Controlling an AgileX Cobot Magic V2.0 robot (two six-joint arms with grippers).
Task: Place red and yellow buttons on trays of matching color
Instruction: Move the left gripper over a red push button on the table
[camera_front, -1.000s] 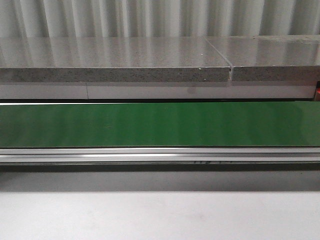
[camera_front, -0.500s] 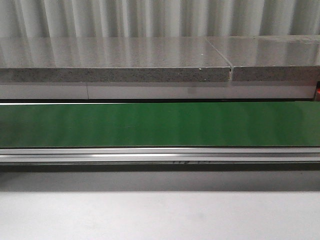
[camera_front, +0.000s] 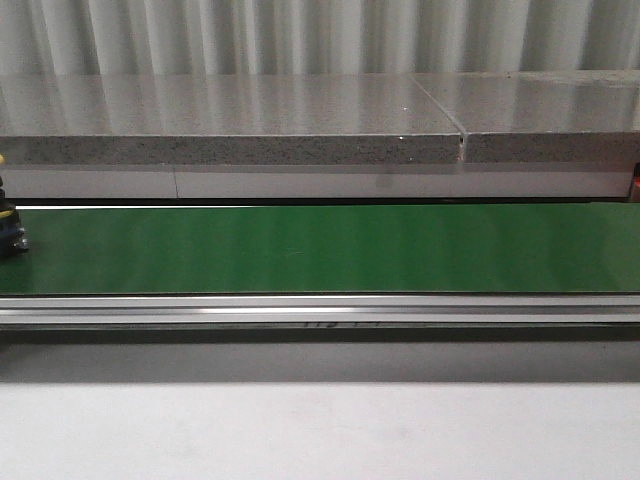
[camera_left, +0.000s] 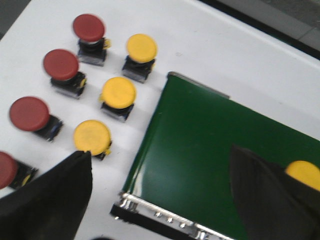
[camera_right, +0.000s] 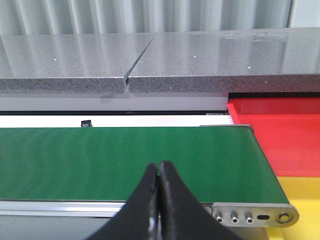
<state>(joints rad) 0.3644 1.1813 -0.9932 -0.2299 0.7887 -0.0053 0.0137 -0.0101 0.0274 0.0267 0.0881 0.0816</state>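
Eight buttons in view, none on a tray yet; the task is barely started.
On the white table (camera_left: 240, 55) off the left end of the green conveyor belt (camera_left: 200, 145) sit four red buttons (camera_left: 61, 65) in an outer row and three yellow buttons (camera_left: 119, 92) in the row nearer the belt. One more yellow button (camera_left: 304, 174) is on the belt by its left end, also showing at the front view's left edge. Left end effector (camera_left: 160, 195) wide open above that end, holding nothing. Middle of the belt is bare. Right end effector (camera_right: 159, 200) fully closed, empty, over the belt's right end. Red tray (camera_right: 280, 135) and yellow tray (camera_right: 300, 192) just past that end; no buttons on the parts in view. All eight remain to sort.
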